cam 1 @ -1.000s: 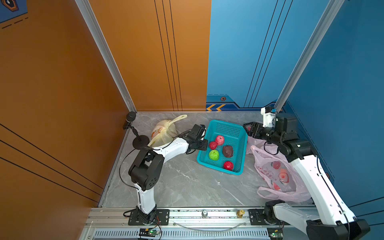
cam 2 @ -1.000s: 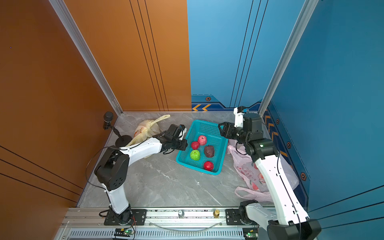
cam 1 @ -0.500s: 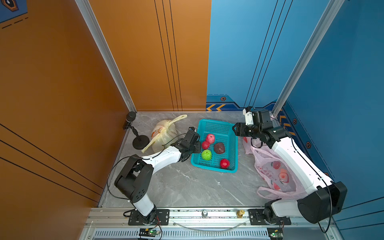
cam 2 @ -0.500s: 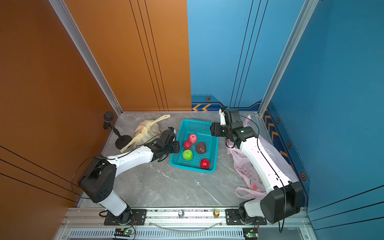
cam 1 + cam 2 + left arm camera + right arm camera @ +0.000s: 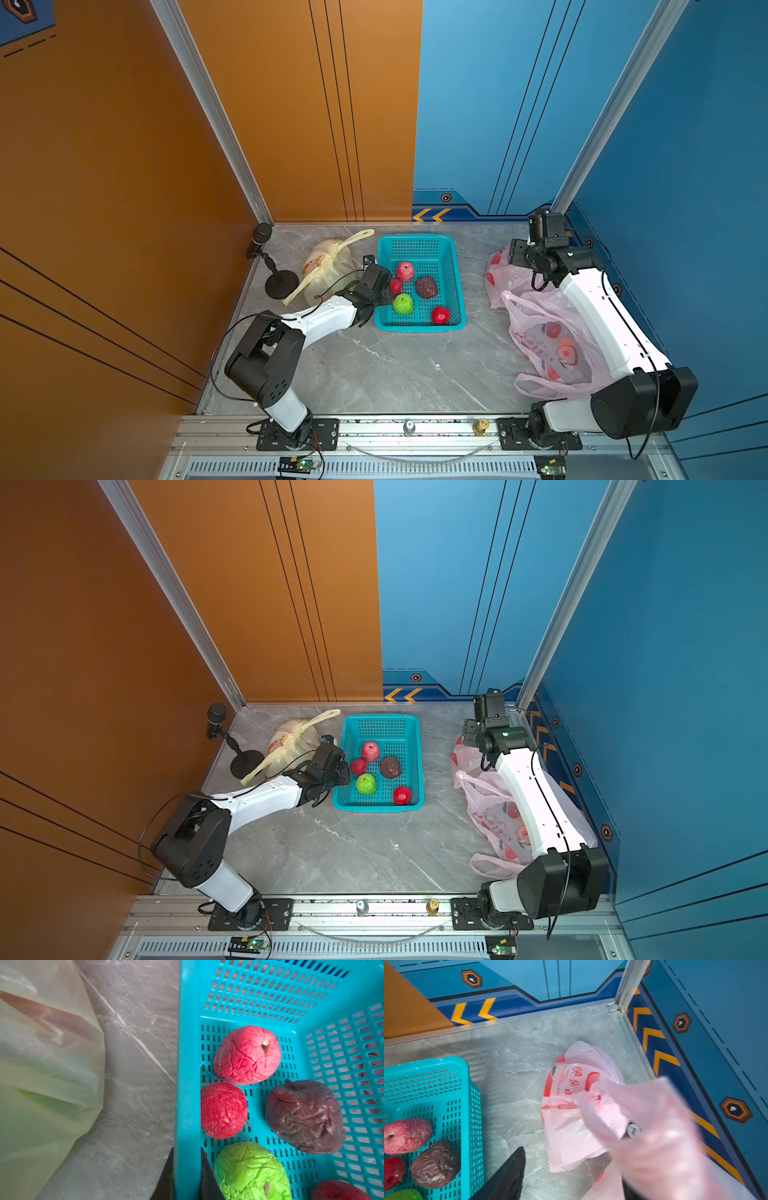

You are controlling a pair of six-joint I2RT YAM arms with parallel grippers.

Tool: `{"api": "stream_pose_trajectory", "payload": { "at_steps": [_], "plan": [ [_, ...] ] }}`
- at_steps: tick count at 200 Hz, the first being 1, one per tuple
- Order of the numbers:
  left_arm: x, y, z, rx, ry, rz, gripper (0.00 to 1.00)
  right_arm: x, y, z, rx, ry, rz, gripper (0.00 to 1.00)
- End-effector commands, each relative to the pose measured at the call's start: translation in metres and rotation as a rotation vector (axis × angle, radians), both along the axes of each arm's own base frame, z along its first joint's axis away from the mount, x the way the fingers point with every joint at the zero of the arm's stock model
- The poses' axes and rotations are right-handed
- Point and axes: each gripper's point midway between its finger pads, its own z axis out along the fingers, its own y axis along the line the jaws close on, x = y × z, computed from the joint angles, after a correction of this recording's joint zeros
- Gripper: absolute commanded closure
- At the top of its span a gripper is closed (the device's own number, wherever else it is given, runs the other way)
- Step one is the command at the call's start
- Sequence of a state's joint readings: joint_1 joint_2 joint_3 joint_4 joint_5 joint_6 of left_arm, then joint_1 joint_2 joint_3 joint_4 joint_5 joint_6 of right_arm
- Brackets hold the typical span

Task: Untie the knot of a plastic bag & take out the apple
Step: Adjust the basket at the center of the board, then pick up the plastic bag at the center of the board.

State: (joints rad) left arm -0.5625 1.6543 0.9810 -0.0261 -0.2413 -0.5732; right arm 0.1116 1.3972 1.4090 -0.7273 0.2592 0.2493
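Low on the right of a top view, a pink bag (image 5: 552, 345) is lying slack and open-mouthed on the table (image 5: 395, 370), under the right arm. At mid-frame the left claw (image 5: 380, 291) is pinching the left wall of the basket (image 5: 455, 270) with a narrow grip, one finger each side, and five wrinkled apples (image 5: 405, 271) are sitting inside. To the right, the right claw (image 5: 517, 259) is standing wide over a second pink bag (image 5: 500, 276). Film is draping one finger, and I cannot tell whether it is snagged. Furthest, left of the basket, the cream bag (image 5: 328, 266) is looking knotted, with something greenish inside. I am judging that the basket is being positioned. Next calls for letting go and closing the right claw on the second pink bag. Both pink bags are carrying red Chinese lettering — too blurred to read.
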Motion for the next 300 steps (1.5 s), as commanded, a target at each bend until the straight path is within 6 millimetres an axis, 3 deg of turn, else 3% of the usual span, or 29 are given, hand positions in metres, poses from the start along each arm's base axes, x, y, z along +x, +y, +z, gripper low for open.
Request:
{"api": "stream_pose_trajectory", "payload": {
  "at_steps": [1, 5, 20, 38, 60, 71, 105, 122, 144, 153, 171, 184, 210, 240, 261, 300],
  "plan": [
    [0.021, -0.006, 0.008, -0.012, -0.061, 0.018, 1.0, -0.005, -0.016, -0.014, -0.041, 0.065, -0.034, 0.26],
    [0.027, -0.011, 0.018, -0.026, -0.08, 0.015, 1.0, -0.004, -0.019, -0.014, -0.04, 0.065, -0.041, 0.24],
    [0.026, -0.015, 0.017, -0.027, -0.074, 0.004, 0.99, 0.002, -0.027, -0.019, -0.034, 0.073, -0.058, 0.21],
    [0.02, -0.013, 0.014, -0.023, -0.058, 0.001, 0.75, 0.013, -0.031, -0.026, -0.015, 0.083, -0.063, 0.2],
    [0.011, -0.009, 0.018, -0.02, -0.049, -0.013, 0.56, 0.025, -0.035, -0.038, -0.017, 0.119, -0.076, 0.19],
    [0.003, -0.006, 0.018, -0.009, -0.04, -0.025, 0.5, 0.029, -0.039, -0.045, -0.021, 0.139, -0.089, 0.19],
    [-0.01, 0.001, 0.049, 0.004, -0.07, -0.062, 0.45, 0.035, -0.047, -0.071, -0.038, 0.219, -0.117, 0.25],
    [-0.016, 0.002, 0.066, -0.006, -0.087, -0.09, 0.44, 0.037, -0.048, -0.083, -0.032, 0.253, -0.117, 0.38],
    [-0.029, 0.008, 0.086, 0.003, -0.093, -0.116, 0.44, 0.038, -0.046, -0.093, -0.009, 0.283, -0.108, 0.85],
    [-0.034, 0.012, 0.094, 0.007, -0.099, -0.12, 0.44, 0.04, -0.043, -0.092, 0.004, 0.276, -0.097, 1.0],
    [-0.044, 0.024, 0.11, 0.003, -0.114, -0.125, 0.44, 0.044, -0.038, -0.08, 0.017, 0.232, -0.071, 1.0],
    [-0.052, 0.032, 0.122, -0.004, -0.125, -0.13, 0.42, 0.051, -0.029, -0.058, 0.037, 0.151, -0.029, 1.0],
    [-0.068, 0.054, 0.138, -0.04, -0.121, -0.126, 0.41, 0.058, 0.01, 0.001, 0.088, -0.062, 0.146, 1.0],
    [-0.088, 0.082, 0.147, -0.074, -0.124, -0.088, 0.41, 0.047, 0.071, 0.069, 0.151, -0.229, 0.385, 1.0],
    [-0.102, 0.096, 0.153, -0.085, -0.13, -0.068, 0.4, 0.023, 0.122, 0.098, 0.16, -0.248, 0.57, 1.0],
    [-0.12, 0.11, 0.156, -0.101, -0.123, -0.05, 0.36, -0.053, 0.229, 0.141, 0.346, -0.29, 0.961, 1.0]
  ]
}}
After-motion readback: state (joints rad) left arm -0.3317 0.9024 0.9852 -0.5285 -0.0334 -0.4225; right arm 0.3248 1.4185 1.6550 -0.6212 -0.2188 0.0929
